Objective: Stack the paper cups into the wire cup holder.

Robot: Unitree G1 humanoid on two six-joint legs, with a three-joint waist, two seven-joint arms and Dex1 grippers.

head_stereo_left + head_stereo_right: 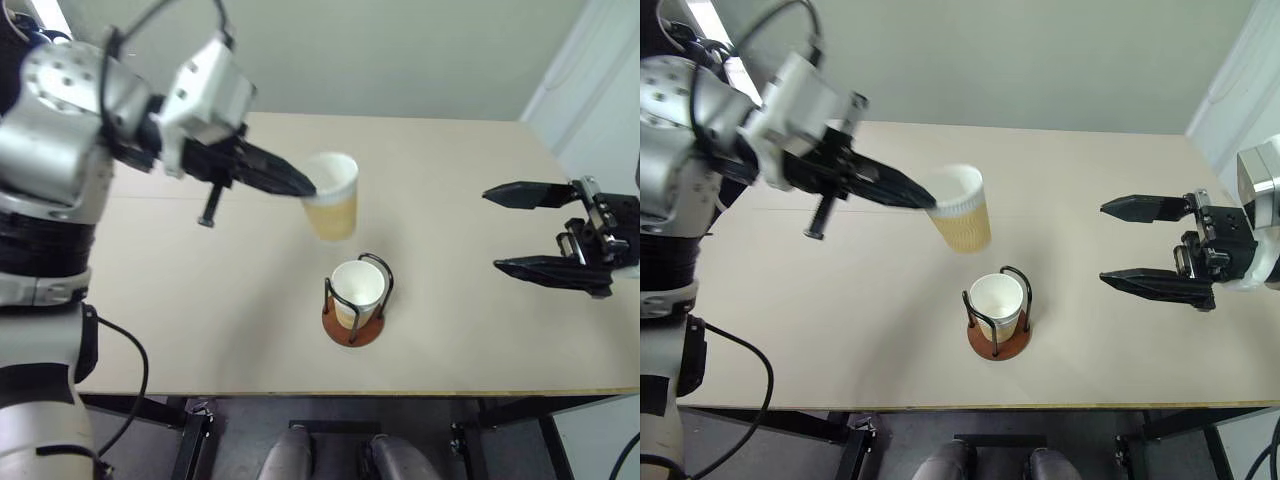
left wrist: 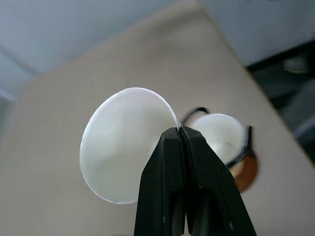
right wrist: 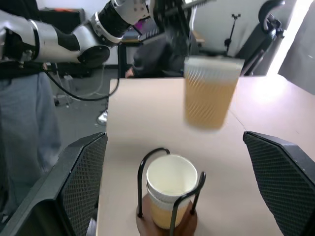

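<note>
Left end effector [image 1: 305, 187] clamped on the rim of a paper cup [image 1: 332, 196], one finger inside the mouth and one outside, as the left wrist view shows the two black fingers pressed together over the white lip. Held cup hangs in the air above the table [image 1: 180, 300], upright with a slight tilt, mouth up, tan ribbed side facing the camera; it sits up and a little toward the far side of the wire cup holder [image 1: 356, 302], not yet over it and well clear of its loops. Holder stands near the front middle of the table, reddish-brown disc base down, black wire loops rising around a seated cup [image 1: 357, 291] that is upright inside it, white interior showing. Right end effector [image 1: 524, 230] wide apart and holding nothing, hovering level over the right side of the table, fingers pointing toward the holder, well apart from it. Progress, by my reading: one cup nested in the holder, a second in transit. Remaining for this cup: bring it directly over the seated one, lower it square so the base enters the mouth, release. No other loose cup seen on the table, so I cannot say whether more are to come.
</note>
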